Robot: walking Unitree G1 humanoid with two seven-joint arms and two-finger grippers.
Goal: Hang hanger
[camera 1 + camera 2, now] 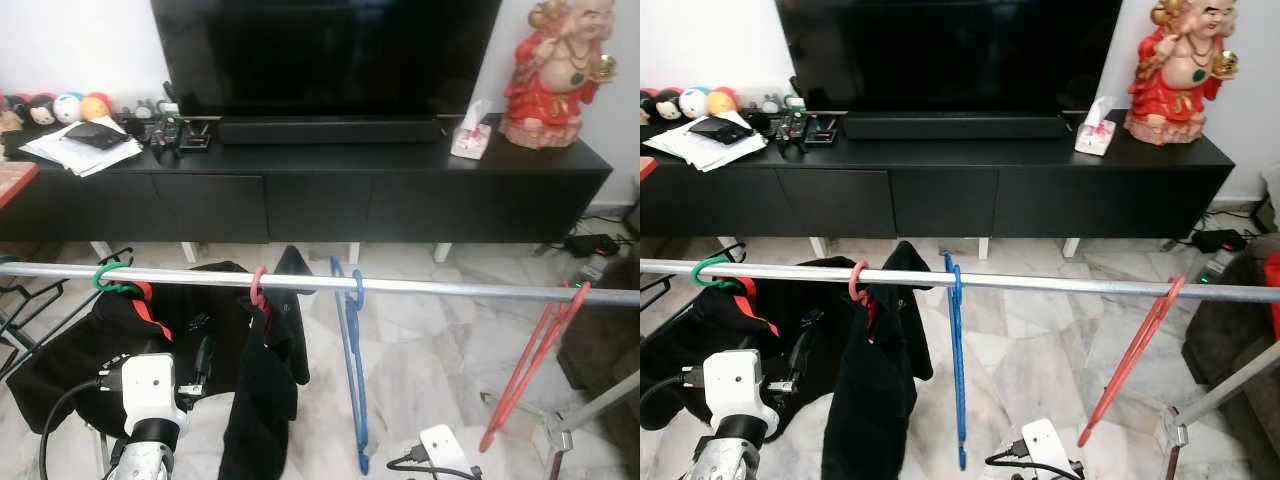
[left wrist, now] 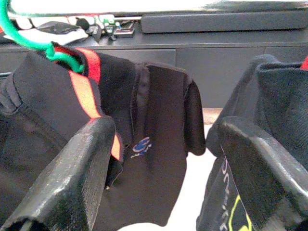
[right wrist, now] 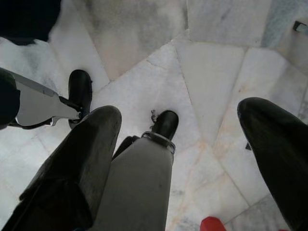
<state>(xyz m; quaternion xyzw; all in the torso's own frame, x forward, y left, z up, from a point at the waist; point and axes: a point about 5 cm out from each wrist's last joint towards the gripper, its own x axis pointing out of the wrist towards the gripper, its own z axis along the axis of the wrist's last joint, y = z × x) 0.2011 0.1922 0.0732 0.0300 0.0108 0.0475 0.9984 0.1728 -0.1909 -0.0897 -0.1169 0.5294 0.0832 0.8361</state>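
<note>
Hangers hang along the metal rail (image 1: 420,288): the green hanger (image 1: 112,277) and pink hanger (image 1: 258,288) carry dark clothes, the blue hanger (image 1: 352,360) and red hanger (image 1: 528,365) are bare. Left hand (image 2: 159,163) is wide open and empty before the black shirt (image 2: 154,144). Right hand (image 3: 187,159) is open and empty above the marble floor (image 3: 202,72).

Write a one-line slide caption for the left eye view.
Hangers on a metal rail before a TV cabinet: green hanger and pink hanger carrying dark clothes, blue hanger and red hanger bare.
</note>
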